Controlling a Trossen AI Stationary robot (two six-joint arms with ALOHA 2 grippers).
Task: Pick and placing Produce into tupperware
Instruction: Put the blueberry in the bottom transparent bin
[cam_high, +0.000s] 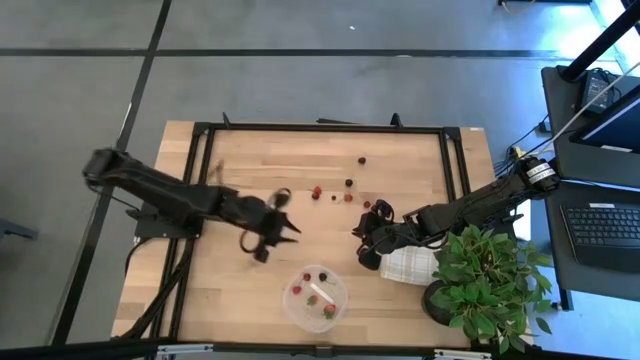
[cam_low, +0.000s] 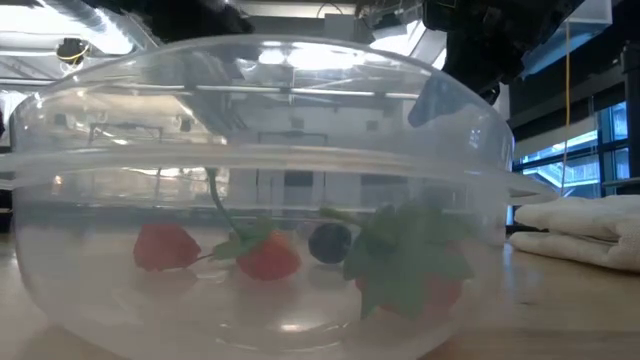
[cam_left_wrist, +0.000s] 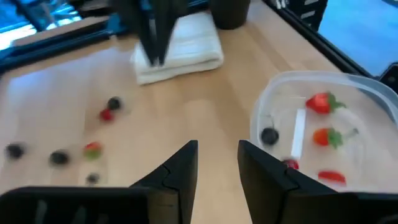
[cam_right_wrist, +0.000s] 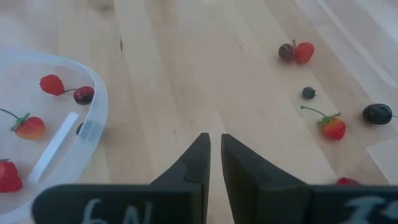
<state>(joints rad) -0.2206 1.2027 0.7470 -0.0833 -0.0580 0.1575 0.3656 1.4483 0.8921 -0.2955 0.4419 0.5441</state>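
Note:
The clear round tupperware (cam_high: 315, 297) stands near the table's near edge, with several red pieces and a dark one inside; it also fills the low view as the tupperware (cam_low: 260, 200). Loose produce (cam_high: 348, 190), red and dark berries, lies scattered toward the far middle of the table. My left gripper (cam_high: 272, 236) hovers left of and beyond the container; in its wrist view the left gripper (cam_left_wrist: 217, 152) is open and empty. My right gripper (cam_high: 368, 238) hangs between the berries and the container; the right gripper (cam_right_wrist: 216, 142) shows its fingers nearly together with nothing between them.
A folded white cloth (cam_high: 410, 265) lies just right of my right gripper. A leafy potted plant (cam_high: 495, 275) stands at the table's right near corner. A black frame (cam_high: 320, 127) borders the table. Bare wood (cam_high: 240, 160) lies on the far left.

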